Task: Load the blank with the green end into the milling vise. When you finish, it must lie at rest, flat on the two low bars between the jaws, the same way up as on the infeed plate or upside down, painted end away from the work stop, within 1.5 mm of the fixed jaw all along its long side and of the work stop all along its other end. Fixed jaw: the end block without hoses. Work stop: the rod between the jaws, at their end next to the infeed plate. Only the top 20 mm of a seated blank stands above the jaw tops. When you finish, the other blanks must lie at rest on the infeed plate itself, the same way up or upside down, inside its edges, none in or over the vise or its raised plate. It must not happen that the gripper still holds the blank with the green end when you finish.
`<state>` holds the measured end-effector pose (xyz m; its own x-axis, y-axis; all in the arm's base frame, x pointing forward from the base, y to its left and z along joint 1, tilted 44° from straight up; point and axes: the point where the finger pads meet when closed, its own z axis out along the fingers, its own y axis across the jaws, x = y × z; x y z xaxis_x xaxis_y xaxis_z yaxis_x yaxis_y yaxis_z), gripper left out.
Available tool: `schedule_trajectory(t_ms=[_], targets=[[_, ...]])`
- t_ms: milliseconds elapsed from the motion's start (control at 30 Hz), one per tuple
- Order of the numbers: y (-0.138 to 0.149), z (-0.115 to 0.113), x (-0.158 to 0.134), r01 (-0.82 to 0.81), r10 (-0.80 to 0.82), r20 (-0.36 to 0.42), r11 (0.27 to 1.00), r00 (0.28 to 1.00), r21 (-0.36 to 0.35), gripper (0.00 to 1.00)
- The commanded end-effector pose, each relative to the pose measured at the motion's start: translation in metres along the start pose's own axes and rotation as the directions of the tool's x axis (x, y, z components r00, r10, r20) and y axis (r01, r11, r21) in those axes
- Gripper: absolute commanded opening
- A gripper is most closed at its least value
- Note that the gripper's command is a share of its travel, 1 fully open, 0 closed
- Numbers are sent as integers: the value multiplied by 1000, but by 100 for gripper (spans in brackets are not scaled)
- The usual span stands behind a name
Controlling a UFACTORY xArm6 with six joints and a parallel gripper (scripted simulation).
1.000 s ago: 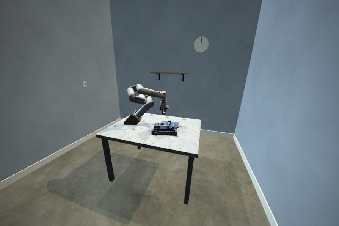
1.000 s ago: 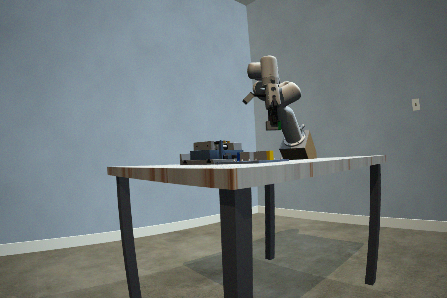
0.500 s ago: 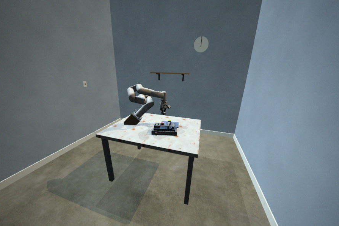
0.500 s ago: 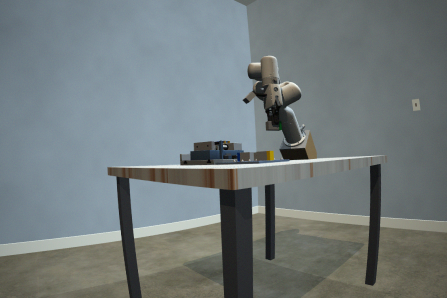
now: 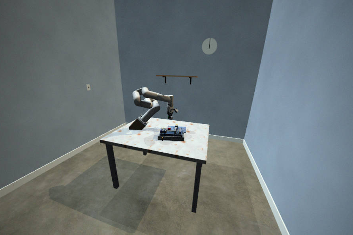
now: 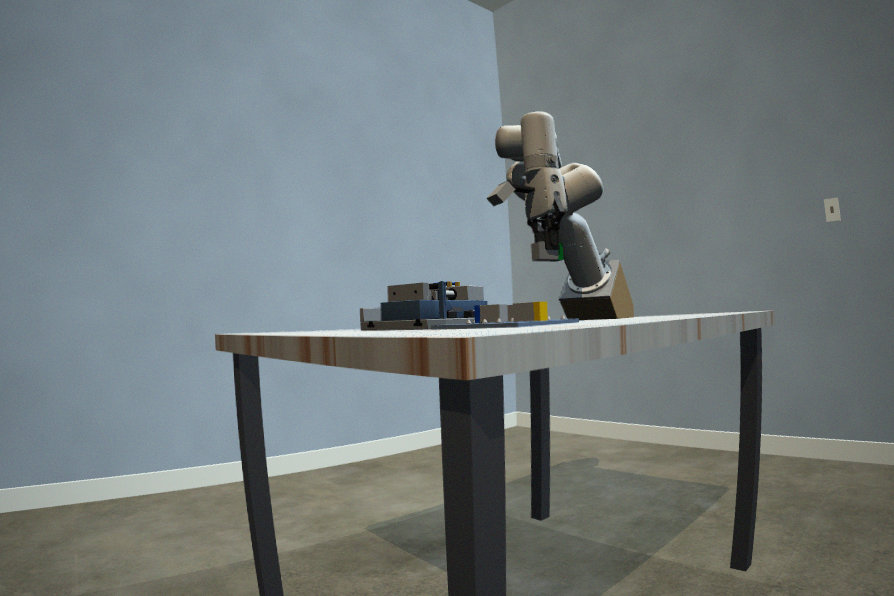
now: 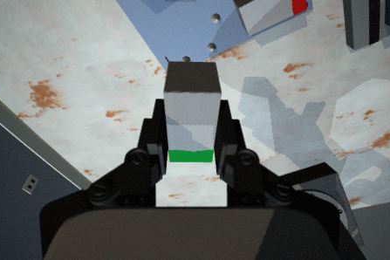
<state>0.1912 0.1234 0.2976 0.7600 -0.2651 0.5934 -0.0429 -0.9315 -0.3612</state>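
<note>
My gripper (image 7: 191, 116) is shut on the grey blank with the green end (image 7: 191, 118) and holds it high above the table. The green end (image 7: 190, 155) lies nearest the wrist, between the fingers. In the exterior view the gripper (image 6: 548, 242) hangs well above the table, to the right of the vise (image 6: 431, 298), with the blank's green end (image 6: 560, 251) showing. In the top view the gripper (image 5: 170, 113) is behind the vise (image 5: 171, 132). The blue infeed plate (image 7: 192, 26) shows at the top of the wrist view with a red-ended blank (image 7: 272, 13) on it.
A yellow-ended blank (image 6: 529, 310) lies on the infeed plate next to the vise. The arm's base (image 6: 596, 294) stands at the table's far side. The dark edge of the vise (image 7: 362, 22) shows at the wrist view's top right.
</note>
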Motion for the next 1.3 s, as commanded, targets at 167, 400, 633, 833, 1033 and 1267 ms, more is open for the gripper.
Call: schedule_trajectory(t_ms=[167, 400, 633, 833, 1033, 1267], targets=[[0, -1, 1, 93, -93, -1, 996, 996, 3, 0], [0, -1, 1, 230, -230, -1, 973, 973, 3, 0], [0, -1, 1, 249, -249, -3, 968, 968, 1, 0], [0, -1, 1, 380, -380, -3, 925, 925, 1, 0], [0, -1, 1, 443, -443, -3, 896, 896, 1, 0], [0, -1, 1, 502, -502, -4, 865, 865, -1, 0]])
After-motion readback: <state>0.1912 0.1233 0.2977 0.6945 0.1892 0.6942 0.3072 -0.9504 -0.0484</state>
